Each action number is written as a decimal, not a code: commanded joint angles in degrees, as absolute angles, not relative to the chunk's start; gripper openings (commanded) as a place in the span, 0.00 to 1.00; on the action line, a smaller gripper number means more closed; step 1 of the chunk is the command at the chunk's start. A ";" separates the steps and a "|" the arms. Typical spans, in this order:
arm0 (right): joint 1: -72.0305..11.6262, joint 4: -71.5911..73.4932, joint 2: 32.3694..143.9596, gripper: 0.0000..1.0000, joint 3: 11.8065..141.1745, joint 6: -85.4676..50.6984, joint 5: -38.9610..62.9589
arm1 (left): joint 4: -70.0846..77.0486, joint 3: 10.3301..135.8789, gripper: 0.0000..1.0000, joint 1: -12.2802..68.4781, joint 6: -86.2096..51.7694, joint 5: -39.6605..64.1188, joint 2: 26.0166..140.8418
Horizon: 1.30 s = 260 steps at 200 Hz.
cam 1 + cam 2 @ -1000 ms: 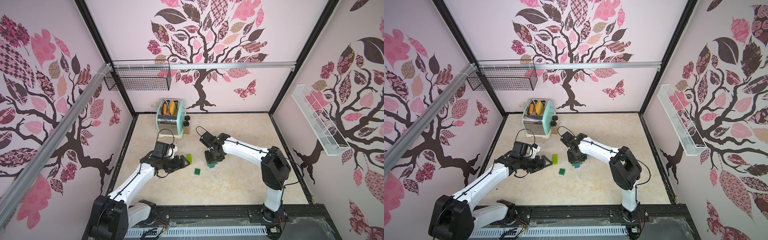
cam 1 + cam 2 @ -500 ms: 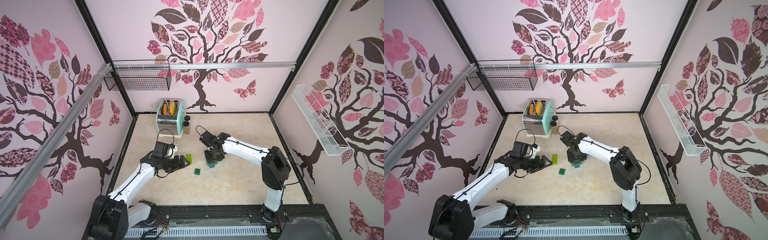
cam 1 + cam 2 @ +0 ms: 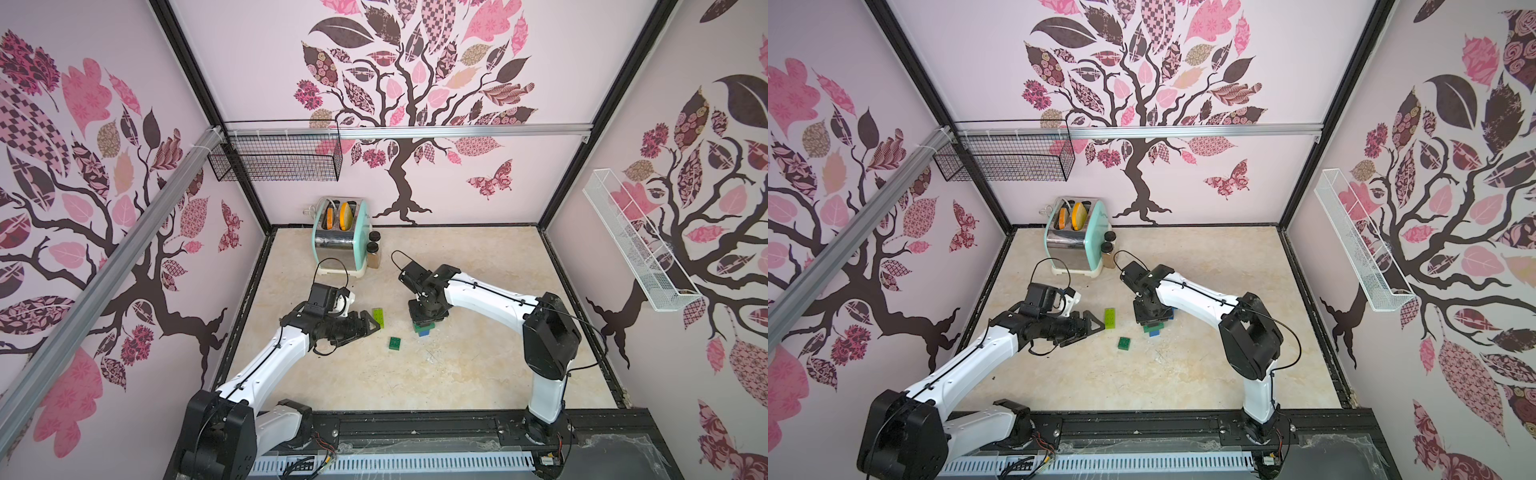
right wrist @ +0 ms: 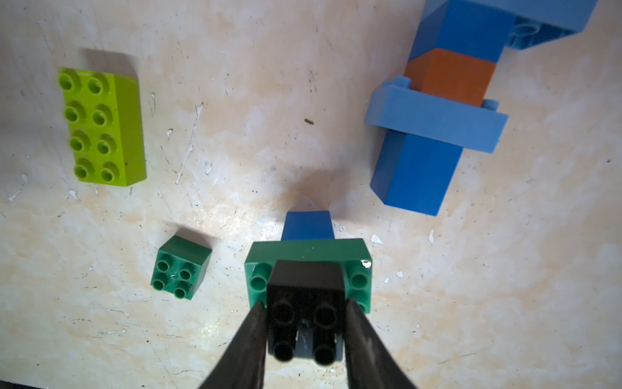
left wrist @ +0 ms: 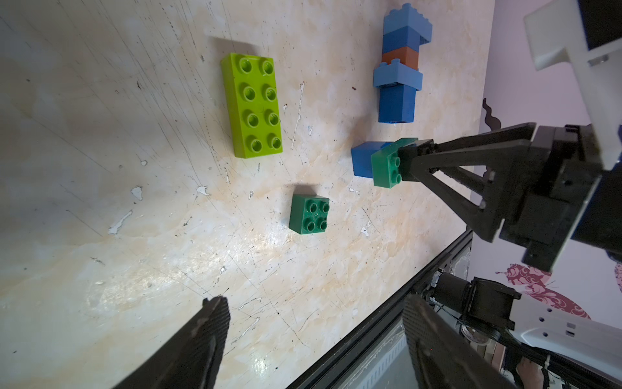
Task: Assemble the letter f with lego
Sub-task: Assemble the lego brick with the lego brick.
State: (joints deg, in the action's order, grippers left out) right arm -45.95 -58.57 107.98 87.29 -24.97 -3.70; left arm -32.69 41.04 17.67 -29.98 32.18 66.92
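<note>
Lego black brick [image 4: 304, 289] sits on the green oblong brick [image 4: 308, 251] atop a blue brick [image 4: 308, 225] on the surface [image 4: 505, 269], right claw [image 4: 305, 313] clamped on it; left claw [image 5: 313, 303] open, empty. We see risk: narrow base, skewed push topples the lot, or retreat drags black brick off.

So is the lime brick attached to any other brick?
No, the lime brick lies alone on the table, studs up, touching no other brick.

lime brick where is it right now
In both top views the lime brick lies flat, studs up, on the table left of centre, just beyond the open left end effector; the small dark green brick is its nearest neighbour.
</note>
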 commanded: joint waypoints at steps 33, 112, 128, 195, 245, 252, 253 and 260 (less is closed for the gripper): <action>-46.28 -59.90 108.85 0.34 88.97 -24.32 -4.61 | -32.92 41.90 0.85 17.86 -29.16 32.17 67.13; -46.23 -59.91 108.22 0.26 88.83 -23.65 -2.96 | -32.90 41.93 0.85 17.95 -29.13 32.21 67.19; -46.28 -59.73 107.93 0.25 88.33 -23.64 -2.72 | -32.88 41.88 0.85 17.93 -29.14 32.17 67.16; -46.23 -59.28 107.89 0.24 87.28 -22.60 -0.98 | -32.95 41.94 0.85 17.93 -29.15 32.15 67.04; -46.24 -59.37 108.02 0.23 85.55 -21.20 0.00 | -32.96 41.96 0.85 17.97 -29.10 32.01 67.15; -46.23 -59.11 107.93 0.23 84.97 -21.19 0.24 | -32.99 41.92 0.85 17.91 -29.07 31.99 67.25; -46.23 -59.04 107.93 0.23 84.89 -21.18 0.29 | -32.97 41.92 0.85 17.92 -29.04 31.99 67.24; -46.24 -58.85 107.85 0.22 84.46 -21.14 0.43 | -32.96 41.93 0.85 17.93 -29.01 32.04 67.18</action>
